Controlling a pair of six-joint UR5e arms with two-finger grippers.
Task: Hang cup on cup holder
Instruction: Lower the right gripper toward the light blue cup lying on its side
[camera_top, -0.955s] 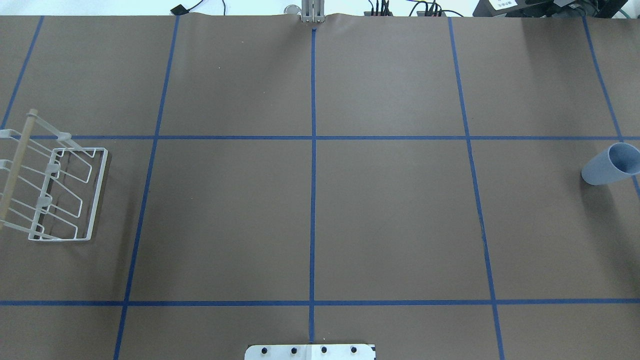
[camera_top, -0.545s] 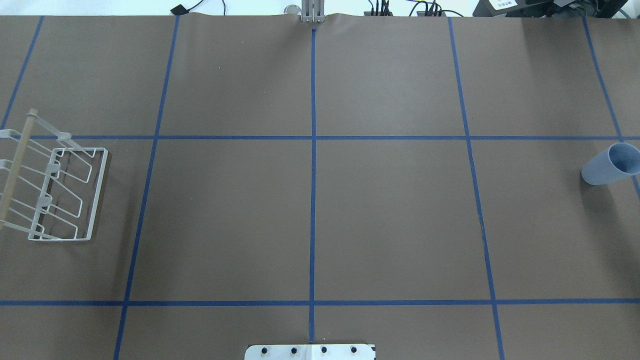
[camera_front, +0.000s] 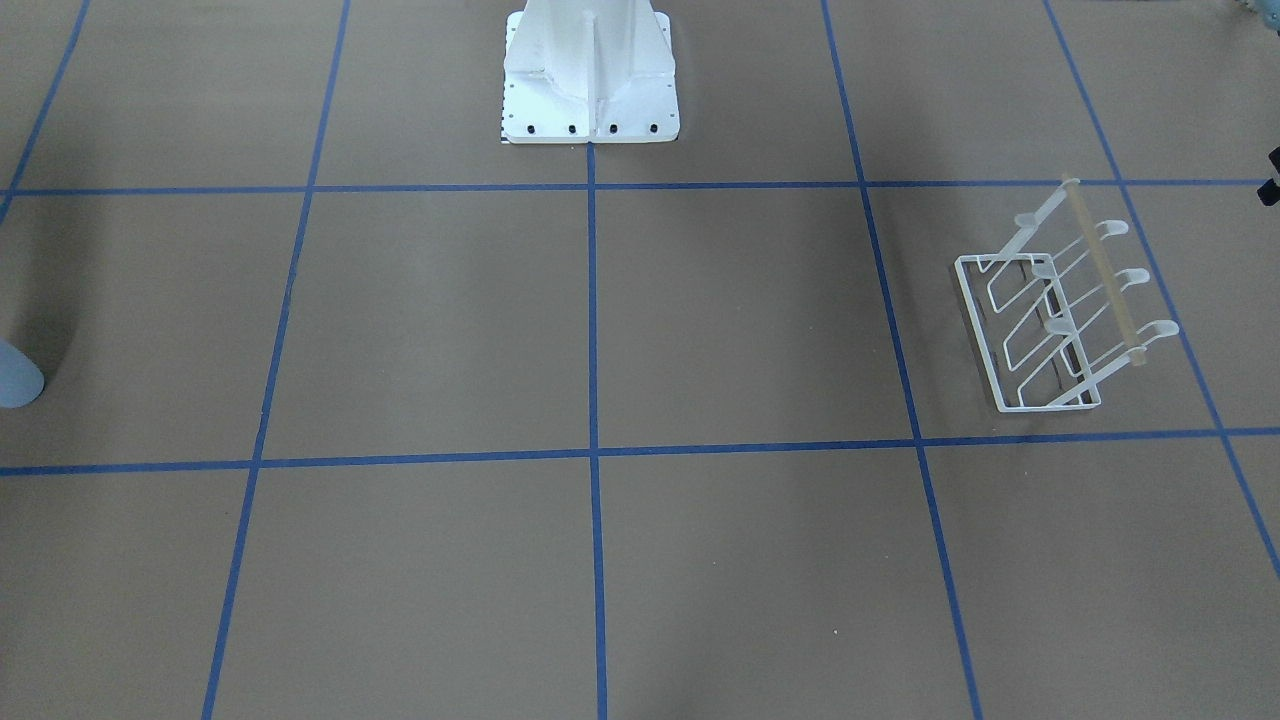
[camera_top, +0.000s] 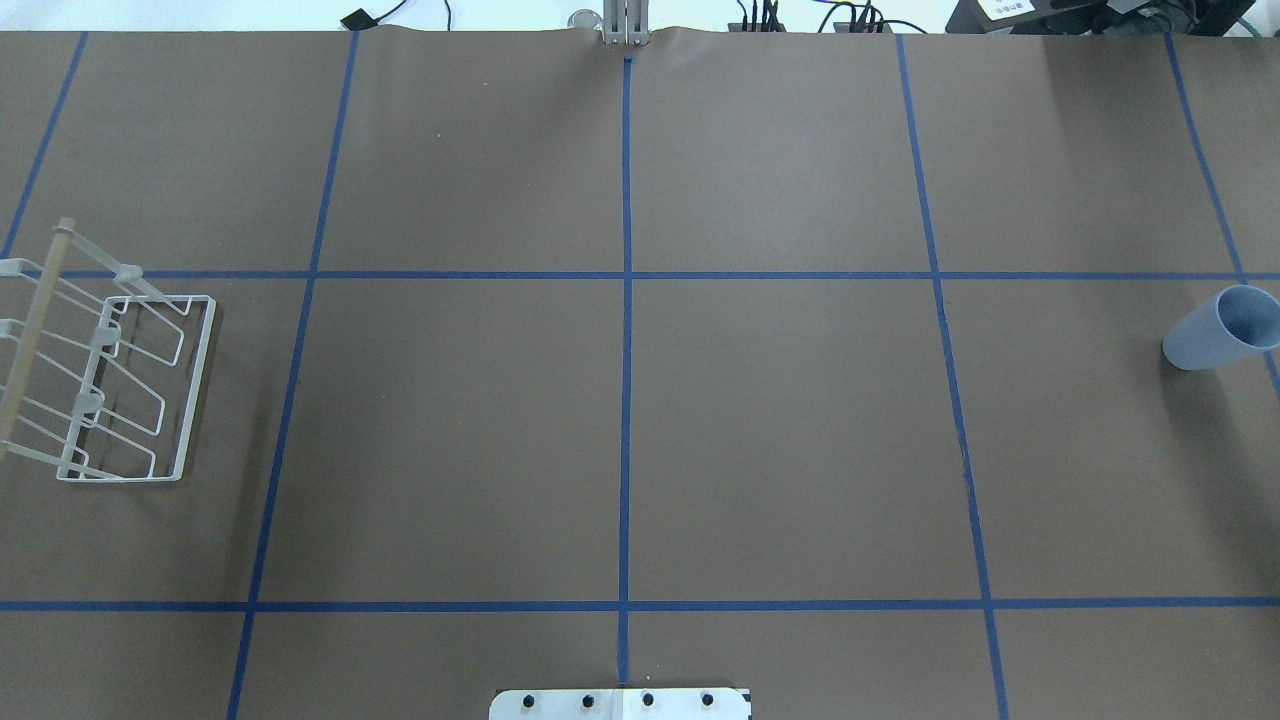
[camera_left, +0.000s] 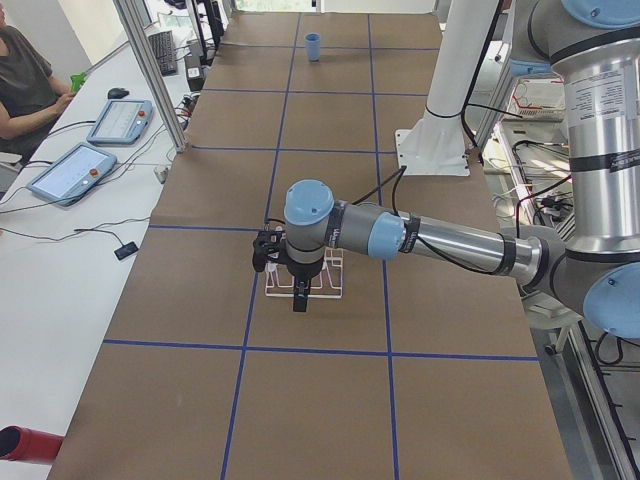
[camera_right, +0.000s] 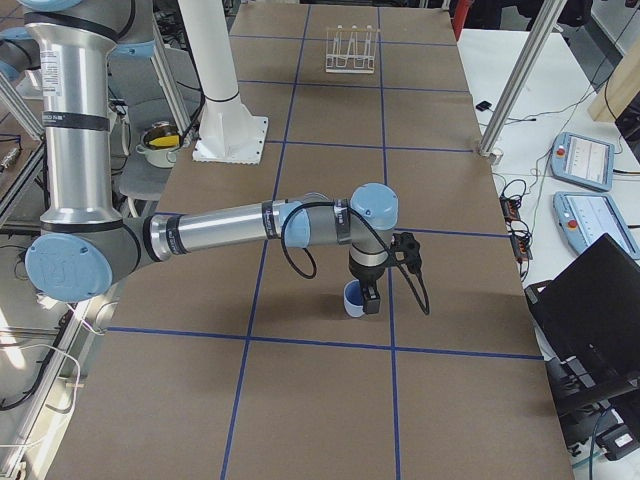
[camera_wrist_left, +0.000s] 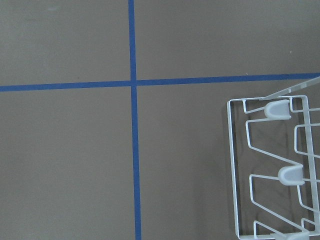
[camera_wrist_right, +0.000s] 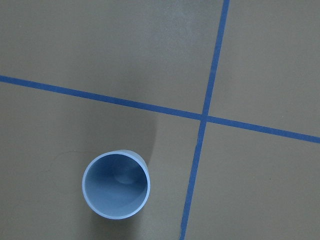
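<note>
Standing cup at overhead right edge, rack at left edge, left pincer, right pincer, widths impossible to tell.

One cup, one cup holder, two arms, one operator.
</note>
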